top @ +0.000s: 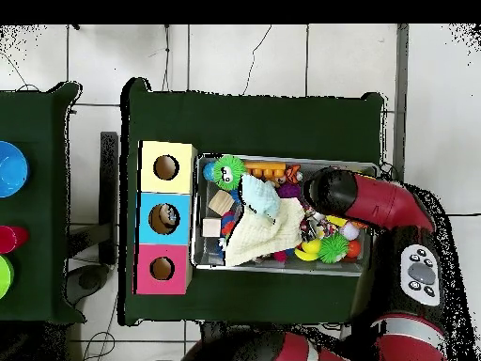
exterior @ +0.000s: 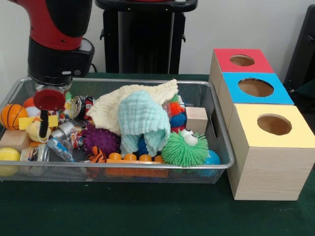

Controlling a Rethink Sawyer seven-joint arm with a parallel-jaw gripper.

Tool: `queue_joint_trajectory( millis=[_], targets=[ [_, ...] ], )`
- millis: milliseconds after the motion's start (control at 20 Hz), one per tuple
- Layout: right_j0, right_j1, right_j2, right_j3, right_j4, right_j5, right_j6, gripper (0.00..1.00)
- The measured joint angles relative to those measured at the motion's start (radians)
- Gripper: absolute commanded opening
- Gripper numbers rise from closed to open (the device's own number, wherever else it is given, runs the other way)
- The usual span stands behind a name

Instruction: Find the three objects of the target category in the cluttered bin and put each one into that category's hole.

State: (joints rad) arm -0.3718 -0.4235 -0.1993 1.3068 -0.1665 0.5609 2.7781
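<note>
Silver wire-mesh metal bin (exterior: 219, 105) holds soft waffle-textured mint cloth (exterior: 142, 118). Pale wooden boxes (exterior: 268, 172) have matt painted tops. Green spiky rubber ball (exterior: 184, 150) looks glossy

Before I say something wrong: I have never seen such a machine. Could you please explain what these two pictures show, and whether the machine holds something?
The machine is a red and black robot arm with a pincer at its end. One picture is taken from across the table, the other from straight above. On the green table stands a wire bin full of small things: a basketball toy, a purple spiky ball, a green spiky toy with eyes, a wooden block, a cream cloth and a pale blue cloth. Beside the bin stand a red box, a blue box and a yellow box, each with a round hole on top. The pincer is low over one end of the bin. I cannot tell whether it holds anything.
</note>
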Motion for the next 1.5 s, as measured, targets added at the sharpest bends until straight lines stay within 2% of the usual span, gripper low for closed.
queue_joint_trajectory(
  millis=[200, 350, 900, 1100, 1500],
  targets=[
    [0.014, 0.016, -0.017, -0.060, 0.020, 0.013, 0.000, 1.00],
    [0.028, 0.024, -0.033, -0.100, 0.045, 0.064, 0.000, 1.00],
    [0.078, 0.078, -0.077, -0.263, 0.164, 0.449, 0.000, 1.00],
    [0.086, 0.109, -0.089, -0.298, 0.191, 0.497, 0.000, 1.00],
    [0.084, 0.191, -0.101, -0.390, 0.220, 0.503, 0.000, 1.00]
  ],
)
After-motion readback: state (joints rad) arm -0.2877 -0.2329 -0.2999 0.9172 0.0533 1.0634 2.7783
